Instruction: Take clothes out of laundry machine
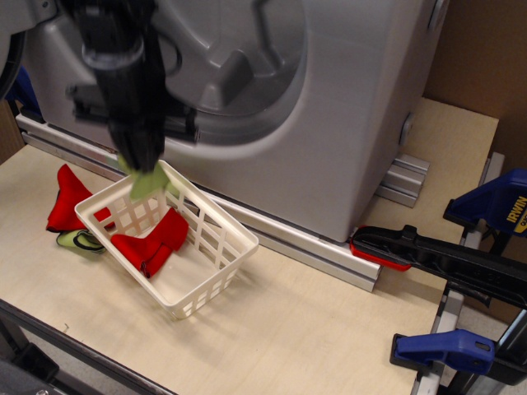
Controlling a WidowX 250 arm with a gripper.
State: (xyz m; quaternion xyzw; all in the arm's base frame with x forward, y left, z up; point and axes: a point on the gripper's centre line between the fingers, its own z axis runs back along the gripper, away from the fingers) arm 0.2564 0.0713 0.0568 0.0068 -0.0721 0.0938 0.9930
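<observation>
My black gripper, blurred by motion, hangs in front of the grey laundry machine, outside and below the left of its round drum opening. It is shut on the lime-green cloth, which dangles from the fingers just above the back corner of the white lattice basket. No cloth shows in the drum.
A red cloth lies in the basket. Another red cloth and a small lime-green piece lie on the wooden table left of it. Blue and black clamps stand at the right edge.
</observation>
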